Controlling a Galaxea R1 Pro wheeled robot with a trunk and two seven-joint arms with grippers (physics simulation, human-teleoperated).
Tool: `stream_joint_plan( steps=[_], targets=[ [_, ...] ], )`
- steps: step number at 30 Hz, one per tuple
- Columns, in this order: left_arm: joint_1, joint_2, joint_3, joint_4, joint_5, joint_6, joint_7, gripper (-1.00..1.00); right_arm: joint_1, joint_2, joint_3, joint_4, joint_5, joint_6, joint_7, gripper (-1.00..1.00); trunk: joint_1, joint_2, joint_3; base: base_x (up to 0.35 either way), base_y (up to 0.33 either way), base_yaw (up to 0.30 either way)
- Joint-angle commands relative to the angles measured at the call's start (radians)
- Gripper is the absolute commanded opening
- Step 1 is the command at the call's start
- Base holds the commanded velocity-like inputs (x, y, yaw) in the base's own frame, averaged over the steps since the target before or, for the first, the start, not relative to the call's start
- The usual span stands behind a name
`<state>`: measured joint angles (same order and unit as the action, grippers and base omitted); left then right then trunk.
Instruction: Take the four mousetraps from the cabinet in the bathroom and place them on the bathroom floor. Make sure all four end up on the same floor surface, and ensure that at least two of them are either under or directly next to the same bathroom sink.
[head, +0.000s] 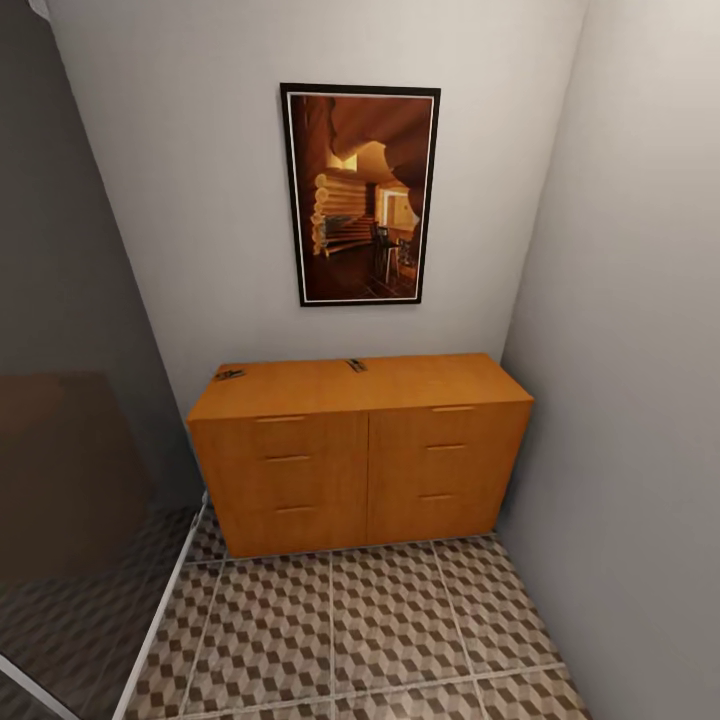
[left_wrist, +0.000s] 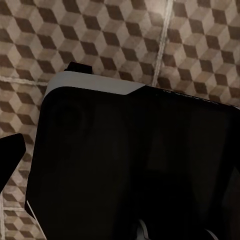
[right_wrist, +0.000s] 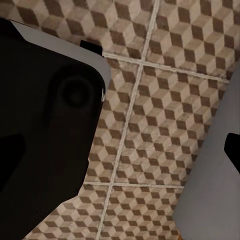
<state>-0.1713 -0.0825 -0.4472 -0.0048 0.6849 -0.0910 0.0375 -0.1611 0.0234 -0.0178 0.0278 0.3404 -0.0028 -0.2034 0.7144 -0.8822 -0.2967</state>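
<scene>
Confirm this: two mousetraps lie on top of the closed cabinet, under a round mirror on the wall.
Not quite. The head view shows two mousetraps, one at the left end and another near the middle, on the cabinet with its drawers shut, but above hangs a rectangular framed picture, not a round mirror.

Low, wide orange-brown wooden cabinet (head: 362, 455) with six closed drawer fronts and slim bar handles, standing against the back wall on the bathroom floor of cube-patterned brown, beige and white tiles (head: 390, 620). Two tiny flat dark-brown mousetraps lie on its flat top: one near the left rear corner (head: 229, 375), one near the middle rear edge (head: 356, 365), well apart.
</scene>
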Motion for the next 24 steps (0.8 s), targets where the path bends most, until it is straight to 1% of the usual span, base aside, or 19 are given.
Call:
stream_joint_plan(
  steps=[1, 24],
  targets=[
    [-0.001, 0.0, -0.008, 0.0, 0.005, -0.003, 0.004, 1.0, -0.001, 0.0, -0.002, 0.003, 0.008, 0.0, -0.005, 1.0, 0.0, -0.001, -0.001, 0.019, 0.0, 0.0],
    [-0.001, 0.0, -0.008, 0.0, 0.005, -0.003, 0.004, 1.0, -0.001, -0.001, 0.001, 0.003, 0.015, -0.002, -0.004, 1.0, 0.0, -0.001, -0.001, 0.003, 0.0, 0.0]
  ],
)
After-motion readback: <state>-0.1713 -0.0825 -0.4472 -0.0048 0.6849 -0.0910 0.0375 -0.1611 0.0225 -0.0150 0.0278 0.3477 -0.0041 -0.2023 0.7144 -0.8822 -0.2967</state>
